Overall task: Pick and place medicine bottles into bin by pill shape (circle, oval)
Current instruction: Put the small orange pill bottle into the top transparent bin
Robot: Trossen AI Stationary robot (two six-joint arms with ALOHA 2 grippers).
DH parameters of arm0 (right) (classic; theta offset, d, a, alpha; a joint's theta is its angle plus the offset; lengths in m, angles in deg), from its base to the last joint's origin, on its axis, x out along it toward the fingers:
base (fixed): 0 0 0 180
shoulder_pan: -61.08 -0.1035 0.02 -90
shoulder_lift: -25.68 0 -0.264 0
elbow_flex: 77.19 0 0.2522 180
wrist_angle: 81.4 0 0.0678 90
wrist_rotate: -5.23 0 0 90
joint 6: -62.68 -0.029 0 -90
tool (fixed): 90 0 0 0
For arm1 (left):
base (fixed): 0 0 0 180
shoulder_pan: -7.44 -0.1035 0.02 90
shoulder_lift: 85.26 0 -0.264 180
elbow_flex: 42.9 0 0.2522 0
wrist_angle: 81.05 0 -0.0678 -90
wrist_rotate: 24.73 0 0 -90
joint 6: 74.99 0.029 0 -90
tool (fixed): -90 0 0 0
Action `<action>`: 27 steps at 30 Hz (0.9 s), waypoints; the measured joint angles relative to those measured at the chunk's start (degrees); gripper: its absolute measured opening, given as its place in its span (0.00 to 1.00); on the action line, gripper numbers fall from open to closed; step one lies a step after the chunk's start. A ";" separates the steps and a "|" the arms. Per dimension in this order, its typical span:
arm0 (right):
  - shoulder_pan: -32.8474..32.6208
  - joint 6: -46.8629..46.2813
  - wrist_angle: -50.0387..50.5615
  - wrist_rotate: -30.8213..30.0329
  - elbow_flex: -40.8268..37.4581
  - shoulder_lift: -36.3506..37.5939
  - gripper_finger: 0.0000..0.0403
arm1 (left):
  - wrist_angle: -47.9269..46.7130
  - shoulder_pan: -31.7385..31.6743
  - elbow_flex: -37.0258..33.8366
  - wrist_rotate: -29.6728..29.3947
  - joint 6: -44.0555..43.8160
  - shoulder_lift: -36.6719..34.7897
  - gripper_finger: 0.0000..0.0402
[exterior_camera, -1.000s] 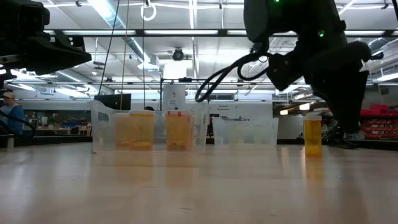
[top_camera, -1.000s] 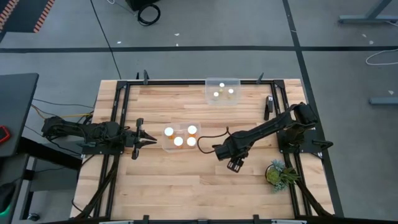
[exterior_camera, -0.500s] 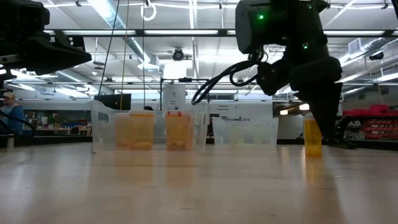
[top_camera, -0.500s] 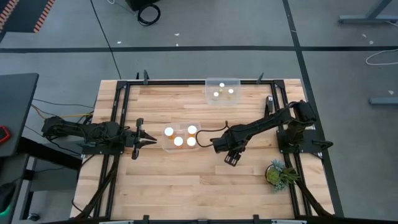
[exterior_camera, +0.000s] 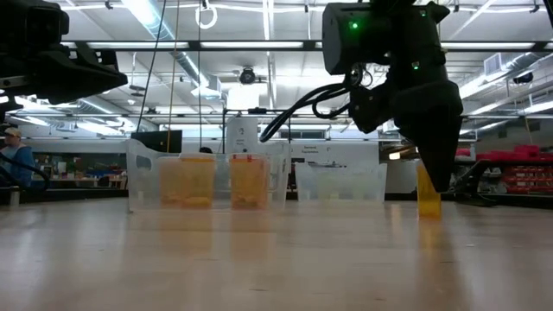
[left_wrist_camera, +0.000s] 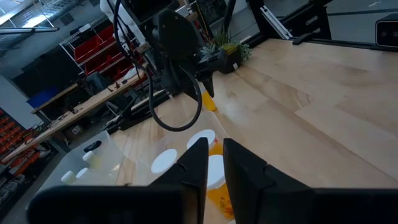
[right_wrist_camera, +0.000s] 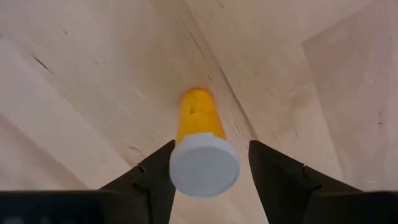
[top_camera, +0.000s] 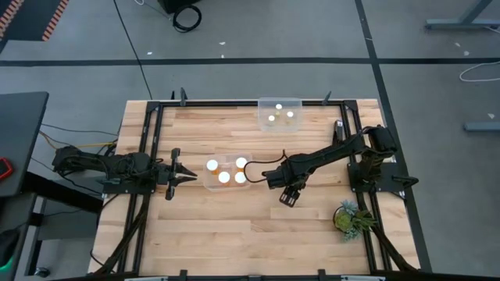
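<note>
Standing between right end effector (right_wrist_camera: 205, 171) fingers, medicine bottle (right_wrist_camera: 202, 143)

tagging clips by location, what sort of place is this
Most likely a robotics lab or workshop inside a large industrial hall. A wooden table with a black frame stands on grey concrete floor; the low view shows strip-lit ceiling trusses, and the left wrist view shows shelving with red storage bins.

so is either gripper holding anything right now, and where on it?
Right gripper brackets the medicine bottle at its white cap; a closed grip cannot be told. Left gripper is slightly open, empty.
</note>
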 joint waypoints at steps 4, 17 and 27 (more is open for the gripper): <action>0.00 0.00 -0.38 0.00 0.00 0.00 0.50 | 0.00 0.00 -0.01 -0.02 0.00 0.01 0.13; 0.00 1.03 -3.16 0.00 0.04 0.00 0.42 | 0.00 0.00 0.00 -0.01 0.00 0.00 0.15; 0.03 2.29 -3.14 0.00 0.02 0.00 0.28 | 0.00 0.00 0.00 -0.02 0.02 0.00 0.13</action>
